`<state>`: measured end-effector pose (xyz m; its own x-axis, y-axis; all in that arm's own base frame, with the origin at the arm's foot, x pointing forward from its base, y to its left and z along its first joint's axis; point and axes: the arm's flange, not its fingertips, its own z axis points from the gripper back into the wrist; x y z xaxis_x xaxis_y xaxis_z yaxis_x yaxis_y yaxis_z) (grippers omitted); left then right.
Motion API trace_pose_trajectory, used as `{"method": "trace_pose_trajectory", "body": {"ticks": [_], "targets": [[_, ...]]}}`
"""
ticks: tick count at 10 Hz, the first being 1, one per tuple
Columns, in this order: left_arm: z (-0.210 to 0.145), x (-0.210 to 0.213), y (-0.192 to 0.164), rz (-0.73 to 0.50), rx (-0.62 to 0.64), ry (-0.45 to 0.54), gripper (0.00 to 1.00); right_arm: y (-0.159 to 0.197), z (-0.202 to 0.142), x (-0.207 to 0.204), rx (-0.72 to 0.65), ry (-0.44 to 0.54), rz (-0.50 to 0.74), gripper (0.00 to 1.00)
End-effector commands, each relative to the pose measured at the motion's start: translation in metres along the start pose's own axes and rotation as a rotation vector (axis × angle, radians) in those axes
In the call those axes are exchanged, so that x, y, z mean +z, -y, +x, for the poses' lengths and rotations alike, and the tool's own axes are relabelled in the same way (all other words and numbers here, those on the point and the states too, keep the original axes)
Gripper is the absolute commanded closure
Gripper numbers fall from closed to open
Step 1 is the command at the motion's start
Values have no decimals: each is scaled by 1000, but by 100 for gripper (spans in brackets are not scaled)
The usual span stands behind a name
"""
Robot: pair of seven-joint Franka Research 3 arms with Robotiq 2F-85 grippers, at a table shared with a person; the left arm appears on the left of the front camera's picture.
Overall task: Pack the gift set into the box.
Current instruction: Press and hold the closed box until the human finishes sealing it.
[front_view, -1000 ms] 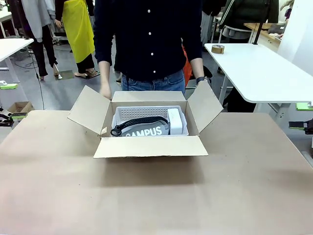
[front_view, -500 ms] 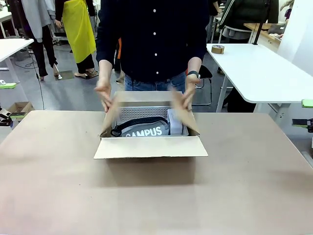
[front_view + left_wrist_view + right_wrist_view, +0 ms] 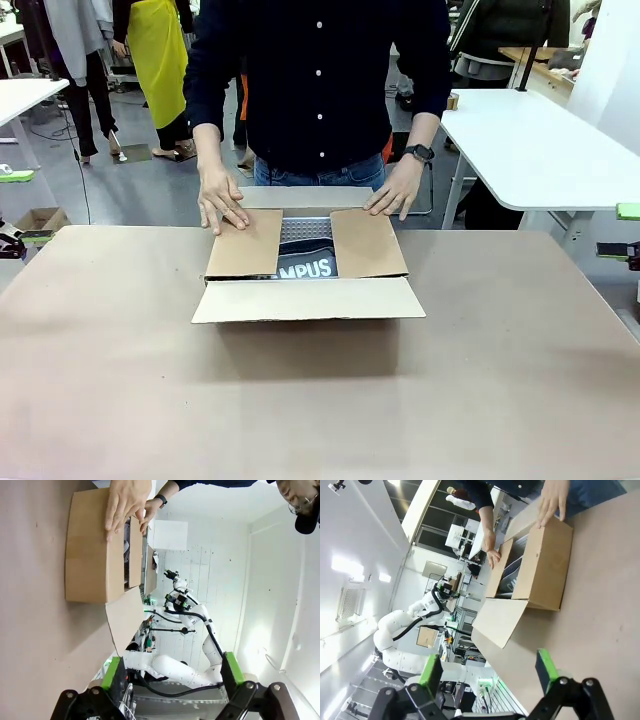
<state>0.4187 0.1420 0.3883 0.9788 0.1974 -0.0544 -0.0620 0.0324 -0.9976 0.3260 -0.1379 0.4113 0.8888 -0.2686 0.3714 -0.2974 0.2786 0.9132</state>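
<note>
The big brown box [image 3: 305, 300] stands mid-table. A person's hands [image 3: 222, 203] press its two side flaps flat over the top, while the near flap [image 3: 308, 299] sticks out toward me. Through the gap between the side flaps I see the white perforated basket [image 3: 305, 229] and the dark item lettered "MPUS" [image 3: 307, 267]; the small white carton is hidden. The left gripper [image 3: 171, 676] is open and holds nothing, far from the box [image 3: 92, 545]. The right gripper [image 3: 488, 674] is open too, well away from the box [image 3: 542, 565].
Brown paper covers the table [image 3: 300, 400], with free room all around the box. A white table [image 3: 530, 140] with a tape roll stands at the back right. A small brown carton [image 3: 40, 218] sits on the floor at the left.
The person has folded the two side flaps inward and down, from wide open to flat on top. They now cover most of the basket. The near flap has not moved.
</note>
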Motion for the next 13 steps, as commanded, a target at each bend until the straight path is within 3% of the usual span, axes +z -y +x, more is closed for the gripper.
{"method": "trace_pose_trajectory", "body": {"ticks": [1,13], "targets": [[-3,1,-2,6,-20,1,0,-4,4,1,-5,-7,4,0],[-3,1,-2,6,-20,1,0,-4,4,1,-5,-7,4,0]]}}
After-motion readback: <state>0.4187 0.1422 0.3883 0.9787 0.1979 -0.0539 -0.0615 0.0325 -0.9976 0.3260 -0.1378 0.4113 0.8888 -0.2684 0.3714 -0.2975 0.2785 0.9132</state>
